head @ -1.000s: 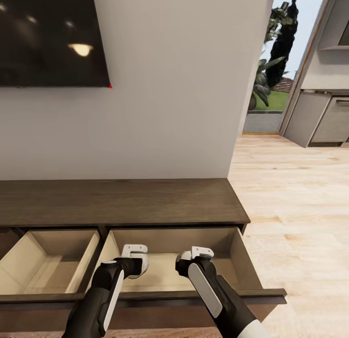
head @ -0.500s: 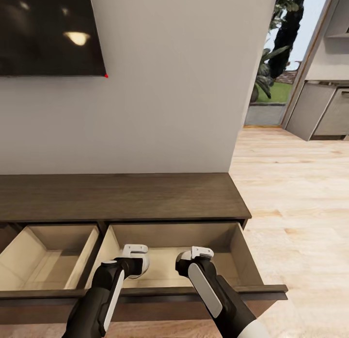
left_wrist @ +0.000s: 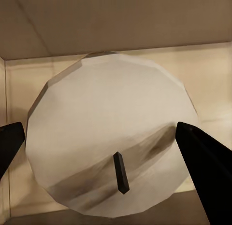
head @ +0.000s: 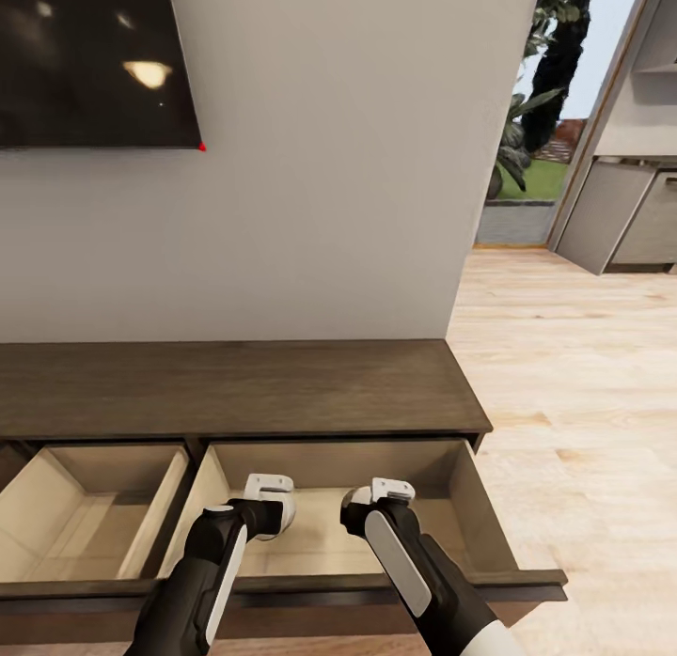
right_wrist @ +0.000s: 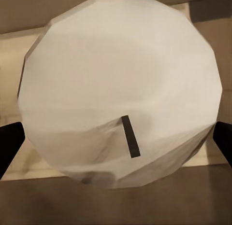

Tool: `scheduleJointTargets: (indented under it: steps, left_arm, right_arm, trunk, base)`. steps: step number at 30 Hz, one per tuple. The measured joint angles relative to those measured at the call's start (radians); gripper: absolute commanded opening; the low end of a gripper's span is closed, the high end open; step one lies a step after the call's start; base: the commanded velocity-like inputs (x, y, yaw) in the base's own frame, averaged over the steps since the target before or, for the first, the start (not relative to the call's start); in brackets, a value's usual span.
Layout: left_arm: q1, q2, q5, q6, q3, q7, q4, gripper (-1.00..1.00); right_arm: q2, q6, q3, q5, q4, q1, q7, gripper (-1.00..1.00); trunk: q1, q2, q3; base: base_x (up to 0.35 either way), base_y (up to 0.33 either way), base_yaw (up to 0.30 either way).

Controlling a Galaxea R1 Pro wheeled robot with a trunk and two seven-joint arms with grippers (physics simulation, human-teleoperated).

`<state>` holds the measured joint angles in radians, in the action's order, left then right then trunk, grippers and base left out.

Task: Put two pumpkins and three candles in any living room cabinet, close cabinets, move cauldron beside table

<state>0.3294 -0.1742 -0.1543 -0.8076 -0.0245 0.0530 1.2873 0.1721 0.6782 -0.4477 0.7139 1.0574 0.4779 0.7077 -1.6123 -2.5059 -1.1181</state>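
Left gripper [head: 271,511] hangs over the open right-hand drawer [head: 329,534] of the cabinet [head: 235,388], and the left wrist view settles what it carries: a candle [left_wrist: 111,138], pale and round end-on with its dark wick showing, sits between the two dark fingers [left_wrist: 205,167], which press at either side of it. So those jaws are parted just to candle width and clamped on it.

Right gripper [head: 381,506] hangs just beside it over the same drawer, nearer the drawer's right wall. Same story in its wrist view: a second candle [right_wrist: 121,90], wick up, big in the frame, with a dark fingertip [right_wrist: 9,145] at each flank. It reads as held, jaws at candle width.

Both loads are above the pale drawer floor, inward from the front edge and short of the back wall. How high off that floor, I can't tell.

To the left, a second drawer [head: 85,515] also stands pulled out. The cabinet top is bare dark wood, with a dark screen [head: 94,64] on the wall above it.

The step in hand looks like stowing two candles at once. Next move, as I judge it: bring both wrists down until the candles rest on the drawer floor, keeping them apart from each other and off the side walls, then open the fingers and lift straight out so nothing tips. After that, both drawers will need pushing shut.
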Motion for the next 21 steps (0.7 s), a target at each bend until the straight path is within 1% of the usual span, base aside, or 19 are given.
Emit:
scheduleJointTargets:
  steps: [2,13,17,19,20,21]
  left_arm:
    - [0.0,0.0,0.0,0.0,0.0,0.0,0.0,-1.0]
    - [0.0,0.0,0.0,-0.001,0.0,-0.001,0.0,-1.0]
    - [0.0,0.0,0.0,-0.001,0.0,0.0,0.0,-1.0]
    - [0.0,0.0,0.0,0.0,0.0,0.0,0.0,-1.0]
    - [0.0,0.0,0.0,0.0,0.0,0.001,0.0,-1.0]
    - [0.0,0.0,0.0,0.0,0.0,0.0,0.0,-1.0]
  right_arm:
    - [0.0,0.0,0.0,0.0,0.0,0.0,0.0,-1.0]
    - [0.001,0.001,0.002,0.0,-0.006,0.001,0.0,-1.0]
    - [0.002,-0.001,0.002,-0.001,-0.005,0.004,0.0,-1.0]
    - [0.001,-0.001,0.003,-0.005,-0.011,0.03,0.0,-1.0]
    - [0.001,-0.006,0.004,-0.002,-0.035,0.046,0.0,-1.0]
    - [0.001,-0.028,0.005,-0.005,-0.076,0.065,0.001,-1.0]
  trunk:
    - [0.0,0.0,0.0]
    - [-0.005,-0.002,-0.042]
    - [-0.005,-0.003,-0.043]
    - [-0.005,-0.003,-0.042]
    - [-0.005,-0.003,-0.043]
    - [-0.005,-0.003,-0.043]
  base:
    - [0.006,0.0,0.0]
    - [0.0,0.0,0.0]
    - [0.0,0.0,0.0]
    - [0.0,0.0,0.0]
    - [0.0,0.0,0.0]
    - [0.0,0.0,0.0]
